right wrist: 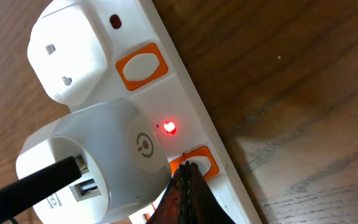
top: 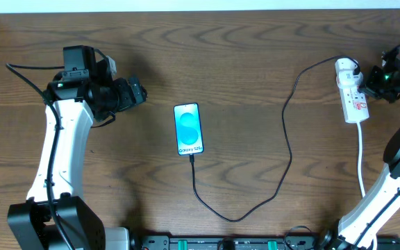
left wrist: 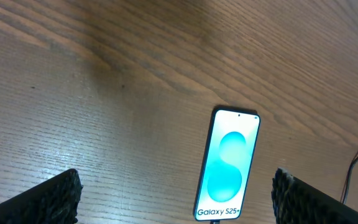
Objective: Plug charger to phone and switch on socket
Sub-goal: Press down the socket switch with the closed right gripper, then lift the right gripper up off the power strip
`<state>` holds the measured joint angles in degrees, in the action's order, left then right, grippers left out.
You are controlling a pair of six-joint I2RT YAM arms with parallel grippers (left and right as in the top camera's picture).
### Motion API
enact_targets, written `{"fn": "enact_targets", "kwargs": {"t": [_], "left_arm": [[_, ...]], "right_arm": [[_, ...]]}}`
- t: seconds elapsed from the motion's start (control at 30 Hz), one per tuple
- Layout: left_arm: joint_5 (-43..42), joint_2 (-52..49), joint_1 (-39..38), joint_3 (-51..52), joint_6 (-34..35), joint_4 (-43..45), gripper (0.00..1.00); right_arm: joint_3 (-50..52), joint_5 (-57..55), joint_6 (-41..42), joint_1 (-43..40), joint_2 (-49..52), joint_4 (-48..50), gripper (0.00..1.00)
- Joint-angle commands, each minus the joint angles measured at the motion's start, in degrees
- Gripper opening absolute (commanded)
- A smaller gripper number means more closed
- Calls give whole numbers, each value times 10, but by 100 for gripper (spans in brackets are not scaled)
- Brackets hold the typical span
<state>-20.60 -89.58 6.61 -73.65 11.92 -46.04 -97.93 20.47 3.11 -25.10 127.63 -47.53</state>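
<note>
Socket (right wrist: 188, 90) light (right wrist: 169, 127) is glowing red, clenched right tool (right wrist: 188, 174) is touching its orange switch (right wrist: 202, 160), released left tool (left wrist: 178, 196) is hovering near the phone (left wrist: 227, 165).

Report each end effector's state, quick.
Left end effector: open, holding nothing.
Right end effector: shut, holding nothing, tips at an orange switch on the socket.

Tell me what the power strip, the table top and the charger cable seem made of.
Power strip: apparently white moulded plastic, smooth, slightly glossy; soft highlights on rounded edges. Table top: brown wood or wood-look laminate, matt; grain lines show, which one is unclear. Charger cable: probably black rubber or plastic sheath; it lies in loose curves.
</note>
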Motion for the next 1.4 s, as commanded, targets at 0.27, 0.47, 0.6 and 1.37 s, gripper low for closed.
{"fn": "enact_targets", "kwargs": {"t": [0.27, 0.47, 0.6, 1.37], "left_arm": [[8, -2, 1, -6, -5, 0, 97], [8, -2, 1, -6, -5, 0, 97], [8, -2, 1, -6, -5, 0, 97], [8, -2, 1, -6, -5, 0, 97]], "right_arm": [[-14, 97, 8, 20, 18, -8, 1], [-64, 101, 16, -24, -65, -39, 1], [-66, 101, 26, -43, -136, -58, 1], [-66, 6, -73, 159, -376, -238, 99]]}}
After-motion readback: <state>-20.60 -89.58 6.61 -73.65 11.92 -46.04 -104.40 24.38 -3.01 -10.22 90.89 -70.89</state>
